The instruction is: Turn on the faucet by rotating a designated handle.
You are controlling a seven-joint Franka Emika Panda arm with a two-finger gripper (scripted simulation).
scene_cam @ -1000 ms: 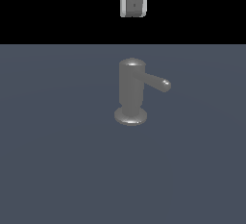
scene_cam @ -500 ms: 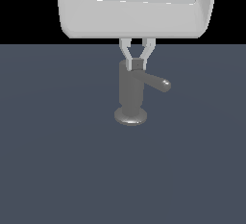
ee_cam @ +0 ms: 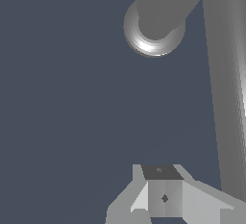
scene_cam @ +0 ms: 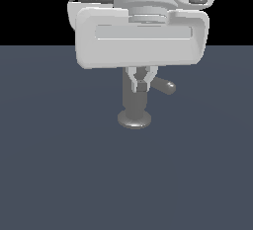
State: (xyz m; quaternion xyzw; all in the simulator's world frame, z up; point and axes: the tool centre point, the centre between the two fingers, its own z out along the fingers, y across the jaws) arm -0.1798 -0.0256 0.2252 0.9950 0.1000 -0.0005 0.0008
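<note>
The faucet [scene_cam: 135, 104] is a dull grey upright cylinder on a flared round base. The hand and fingers cover its top in the exterior view. The handle [scene_cam: 166, 86], a thin grey rod with a rounded tip, juts toward the exterior view's right. My gripper [scene_cam: 141, 81] hangs in front of the faucet's upper part with its fingers together, holding nothing. In the wrist view the faucet [ee_cam: 158, 11] appears from above, the handle [ee_cam: 225, 98] runs as a long grey bar, and the shut gripper [ee_cam: 164, 195] sits beside the handle, apart from the cylinder.
The faucet stands on a flat dark blue-grey surface [scene_cam: 59, 165]. My large white hand housing [scene_cam: 141, 36] fills the upper middle of the exterior view and hides what lies behind it.
My hand has come down and farther from the camera in the exterior view, from above the faucet to in front of its upper part. The fingers now overlap the faucet's top. The faucet and handle look unmoved.
</note>
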